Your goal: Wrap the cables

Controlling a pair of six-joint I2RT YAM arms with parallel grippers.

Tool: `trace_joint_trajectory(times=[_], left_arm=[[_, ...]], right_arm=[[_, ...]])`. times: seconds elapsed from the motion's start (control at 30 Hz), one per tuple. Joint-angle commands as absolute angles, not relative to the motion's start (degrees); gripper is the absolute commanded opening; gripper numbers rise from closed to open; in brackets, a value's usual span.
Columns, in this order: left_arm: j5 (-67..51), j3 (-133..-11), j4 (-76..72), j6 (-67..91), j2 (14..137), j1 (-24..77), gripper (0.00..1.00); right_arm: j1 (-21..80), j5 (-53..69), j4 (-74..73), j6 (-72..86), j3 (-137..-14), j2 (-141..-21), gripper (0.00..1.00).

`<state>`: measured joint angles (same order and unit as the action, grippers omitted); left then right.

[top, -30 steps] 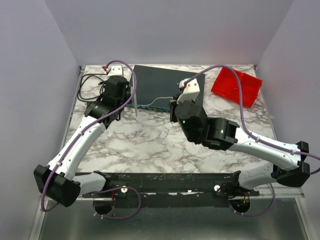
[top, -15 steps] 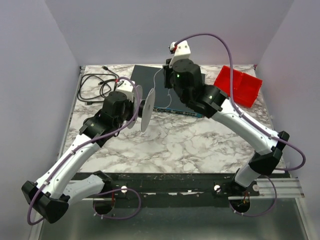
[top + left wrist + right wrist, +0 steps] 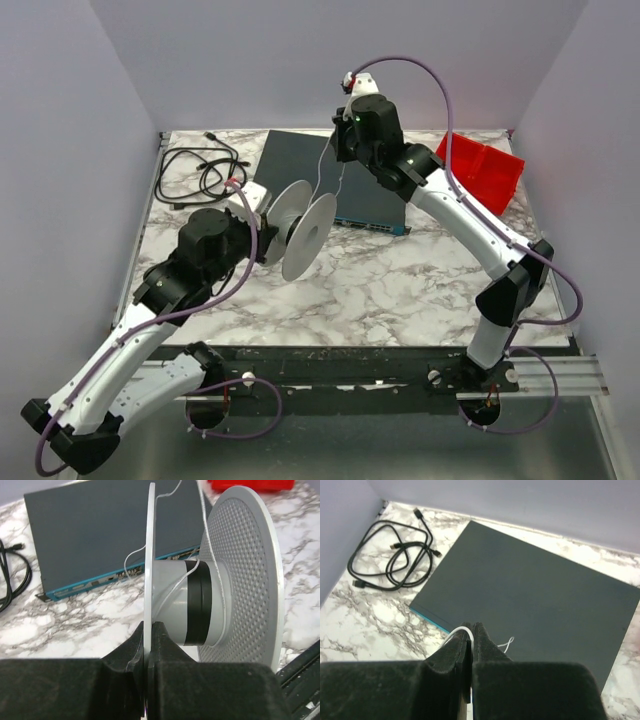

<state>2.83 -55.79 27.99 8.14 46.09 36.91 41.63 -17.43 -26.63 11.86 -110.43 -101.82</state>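
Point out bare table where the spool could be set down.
Bare marble lies in front of the dark box, between the spool and the right arm. Crowded: far-left corner with the black cord, far right with the red bin.

Setting: robotics lab test cell. Evidence: a marble-patterned desk [image 3: 380,290] is boxed in on three sides by plain pale lilac panels [image 3: 60,150]. A white-and-black left robot arm [image 3: 130,335] and right robot arm [image 3: 470,225] are bolted to a black metal rail [image 3: 350,360] at the near edge, with exposed purple cabling [image 3: 440,90]. Staged items: flat dark grey box with teal front edge [image 3: 300,160], red plastic bin [image 3: 485,170], coiled black cord [image 3: 195,170].
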Motion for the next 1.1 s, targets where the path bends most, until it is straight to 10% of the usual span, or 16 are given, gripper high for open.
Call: trace_joint_trajectory(times=[0.0,1.07], left_arm=[[-3.7,-57.3,21.3,8.1,41.8,37.3,0.0],[31.8,-77.3,27.4,38.4,52.1,37.3,0.0]], right_arm=[[38.7,-10.9,-25.5,14.7,-107.5,-103.2,0.01],[39.2,30.7,48.6,56.5,-52.7,-91.2,0.05]])
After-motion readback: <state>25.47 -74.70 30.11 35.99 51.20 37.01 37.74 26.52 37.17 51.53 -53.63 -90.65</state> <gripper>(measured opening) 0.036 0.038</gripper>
